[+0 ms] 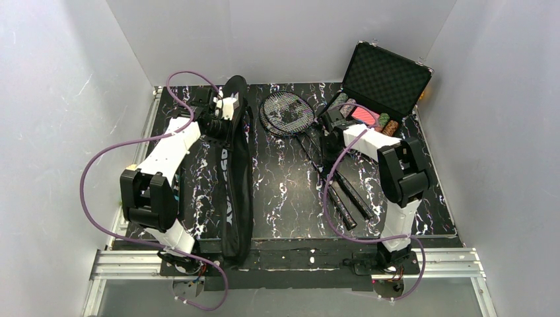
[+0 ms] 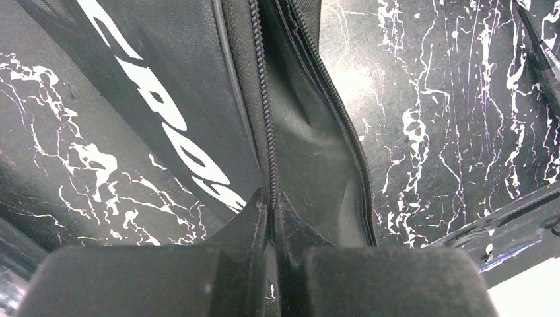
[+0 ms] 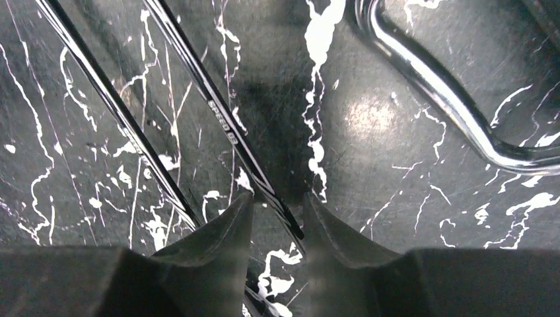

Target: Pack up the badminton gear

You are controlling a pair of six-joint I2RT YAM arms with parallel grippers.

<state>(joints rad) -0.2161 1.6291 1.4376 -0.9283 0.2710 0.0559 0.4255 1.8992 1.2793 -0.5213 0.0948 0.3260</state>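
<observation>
Packing badminton gear on a black marbled table [image 1: 284, 191]: the long black "CROSSWAY" racket bag [image 1: 236, 191] lies along the left side, its zip [image 2: 264, 119] parted so the lining shows. An open hard case of poker chips [image 1: 386, 76], no part of the job, stands at the far right corner. Two dark rackets [image 1: 287, 112] lie mid-table, outside the bag, with heads overlapping at the far end and handles towards the right arm's base.

The left gripper [image 2: 273, 198] is pressed together on the bag's zip edge near its far end, apparently holding the mouth ready. The right gripper [image 3: 277, 201] is down at table level, jaws part-spread astride the racket shaft marked "SPEED 03" [image 3: 221, 112], not yet clamped on it. The second shaft [image 3: 112, 105] runs just beside and outside the jaws.

The step in hand looks to be picking up the first racket. The next move calls for pinching that thin shaft alone, then lifting it and carrying it left to the bag's opening. No shuttlecocks or tube are in view.
</observation>
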